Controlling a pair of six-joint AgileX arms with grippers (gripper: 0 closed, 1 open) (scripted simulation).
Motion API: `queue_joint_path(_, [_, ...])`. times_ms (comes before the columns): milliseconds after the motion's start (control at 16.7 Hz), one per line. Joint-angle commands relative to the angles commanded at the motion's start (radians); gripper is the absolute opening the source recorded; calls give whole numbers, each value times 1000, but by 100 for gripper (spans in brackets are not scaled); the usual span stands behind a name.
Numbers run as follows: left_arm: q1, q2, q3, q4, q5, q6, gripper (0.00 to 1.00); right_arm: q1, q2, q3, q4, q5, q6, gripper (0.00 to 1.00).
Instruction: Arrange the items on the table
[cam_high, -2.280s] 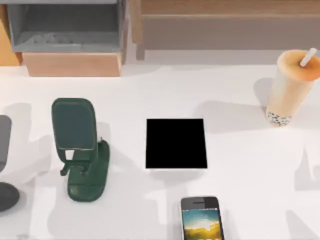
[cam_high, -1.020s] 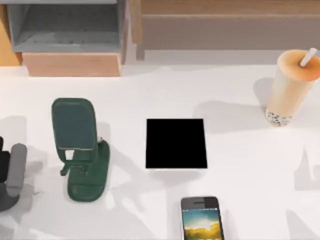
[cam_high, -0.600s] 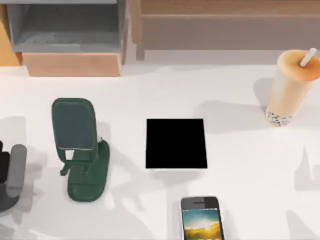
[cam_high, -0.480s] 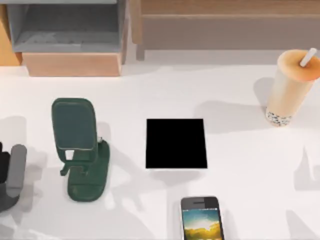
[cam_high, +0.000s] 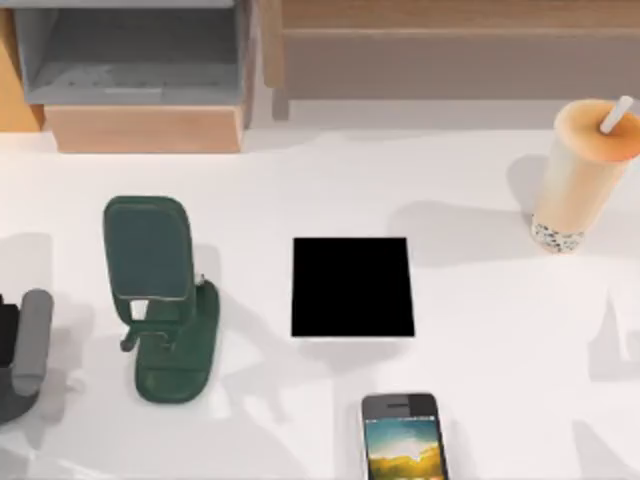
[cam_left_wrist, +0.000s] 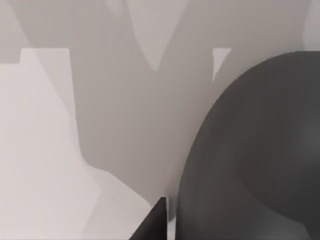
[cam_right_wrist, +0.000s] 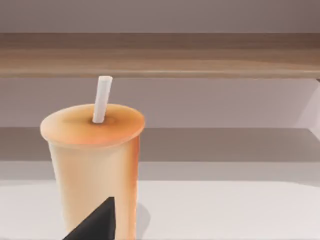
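A dark green phone stand (cam_high: 163, 300) sits left of centre on the white table (cam_high: 480, 320), just right of the left gripper (cam_high: 20, 355) at the table's left edge. A black square pad (cam_high: 352, 287) lies mid-table, and a wooden shelf unit (cam_high: 140, 75) runs along the back.

The phone (cam_high: 404, 438) lies at the near edge, just below the pad, with a silver rim and a colourful screen. The cup (cam_high: 583, 175) stands upright at the far right — orange-beige, with a white straw.

From above, the left gripper shows a grey finger (cam_high: 32, 340) beside a dark rounded shape at the edge. The left wrist view brings up the mouse (cam_left_wrist: 255, 155) as a dark grey dome close against the camera, with one dark fingertip (cam_left_wrist: 152, 225) just beside it; whether the fingers are spread or pinching it I cannot tell.

The right wrist view faces the cup (cam_right_wrist: 95, 165) head-on, the shelf (cam_right_wrist: 160, 55) behind it, and a single dark fingertip (cam_right_wrist: 97, 222) in front — its pincer's state is unclear too.
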Motion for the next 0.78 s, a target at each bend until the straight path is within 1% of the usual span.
queue_joint_path(360, [0, 0, 0, 0, 0, 0, 0, 0, 0, 0, 0, 0, 0, 100])
queue_joint_path(420, [-2, -36, 16, -48, -1, -16, 0, 0, 0, 0, 0, 0, 0, 100])
queue_joint_path(600, [0, -47, 40, -86, 0, -16, 0, 0, 0, 0, 0, 0, 0, 100])
queue_joint_path(780, [-1, -87, 110, -205, 0, -14, 0, 0, 0, 0, 0, 0, 0, 100])
